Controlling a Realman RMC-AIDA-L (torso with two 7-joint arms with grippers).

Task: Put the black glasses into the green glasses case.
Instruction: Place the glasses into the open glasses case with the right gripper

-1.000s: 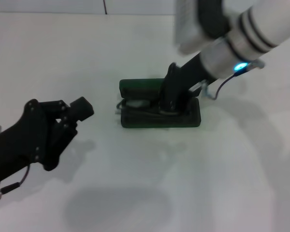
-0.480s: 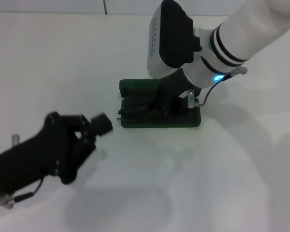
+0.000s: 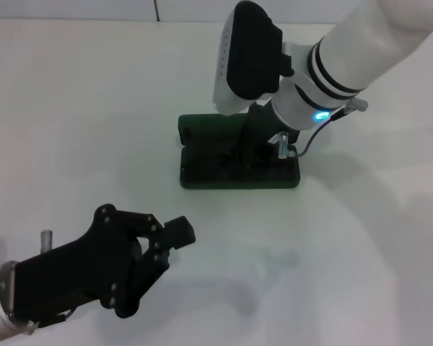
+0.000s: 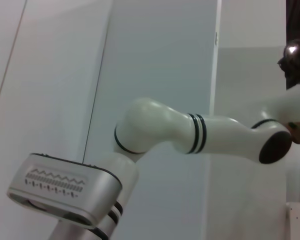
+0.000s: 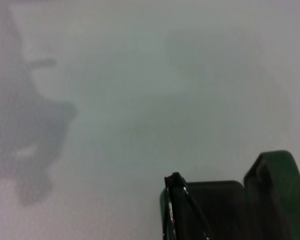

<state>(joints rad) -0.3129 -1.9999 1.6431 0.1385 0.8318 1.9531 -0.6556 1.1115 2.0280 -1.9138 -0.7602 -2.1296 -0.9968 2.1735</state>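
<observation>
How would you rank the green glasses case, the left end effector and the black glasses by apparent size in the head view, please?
1. left end effector, though it is nearer the camera, which enlarges it.
2. green glasses case.
3. black glasses, barely visible inside the case under the right arm.

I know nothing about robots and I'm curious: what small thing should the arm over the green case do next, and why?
Probably let go and lift straight up. The right hand reaches down into the open green glasses case, and the black glasses already sit at the case's edge in the right wrist view. Whether its fingers still grip them is hidden. The left hand waits apart, nearer the robot.
</observation>
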